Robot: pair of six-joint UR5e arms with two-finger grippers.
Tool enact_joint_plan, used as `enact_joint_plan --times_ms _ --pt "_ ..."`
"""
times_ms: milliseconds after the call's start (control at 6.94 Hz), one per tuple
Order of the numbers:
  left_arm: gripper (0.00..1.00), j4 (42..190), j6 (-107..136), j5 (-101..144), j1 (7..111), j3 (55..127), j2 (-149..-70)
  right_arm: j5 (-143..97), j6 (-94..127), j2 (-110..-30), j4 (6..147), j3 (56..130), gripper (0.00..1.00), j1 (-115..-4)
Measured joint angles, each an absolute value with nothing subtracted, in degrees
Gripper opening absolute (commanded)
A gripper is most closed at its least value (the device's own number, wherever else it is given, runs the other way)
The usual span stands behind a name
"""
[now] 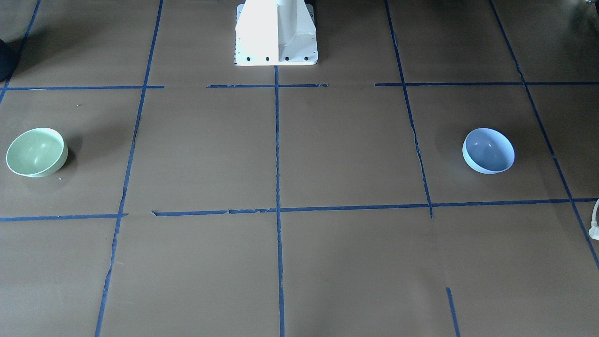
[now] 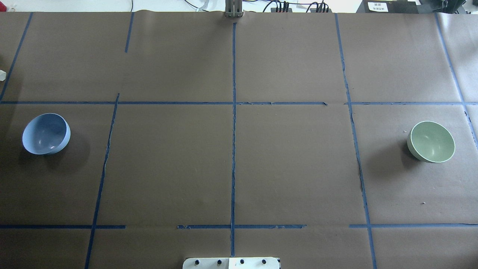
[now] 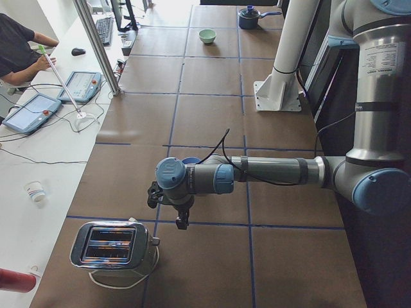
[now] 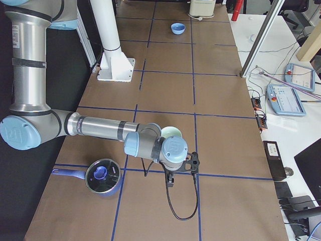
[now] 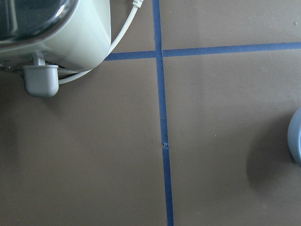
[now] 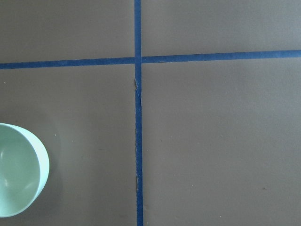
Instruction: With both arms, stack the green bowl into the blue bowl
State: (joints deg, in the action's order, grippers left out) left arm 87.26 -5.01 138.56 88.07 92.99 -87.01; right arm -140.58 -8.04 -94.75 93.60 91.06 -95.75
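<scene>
Bowls upright, mouths up, well apart.
R: green bowl [image 2: 431, 142]; L: blue bowl [image 2: 46, 133]. Only side views show left pincer [image 3: 183, 221], right pincer [image 4: 170, 179]; both apart.

The green bowl [image 1: 35, 152] and blue bowl [image 1: 488, 150] are smooth and glossy, with highlights inside. The table cover [image 2: 168, 168] is matt brown paper, lined with blue tape [image 2: 233, 149] frayed in places. Toaster [image 3: 112, 247]: mirror-bright metal top; glossy pale casing at 10 o'clock in the left wrist view. Pedestal [image 1: 276, 32]: glossy white finish.
</scene>
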Motion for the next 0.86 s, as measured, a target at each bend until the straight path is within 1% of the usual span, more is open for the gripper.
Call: enact_joint_plan --times_ms 864 --pt "1.0 87.3 -4.93 138.45 88.09 93.23 -86.84 -140.62 -8.0 -94.66 93.6 91.28 1.0 -96.45"
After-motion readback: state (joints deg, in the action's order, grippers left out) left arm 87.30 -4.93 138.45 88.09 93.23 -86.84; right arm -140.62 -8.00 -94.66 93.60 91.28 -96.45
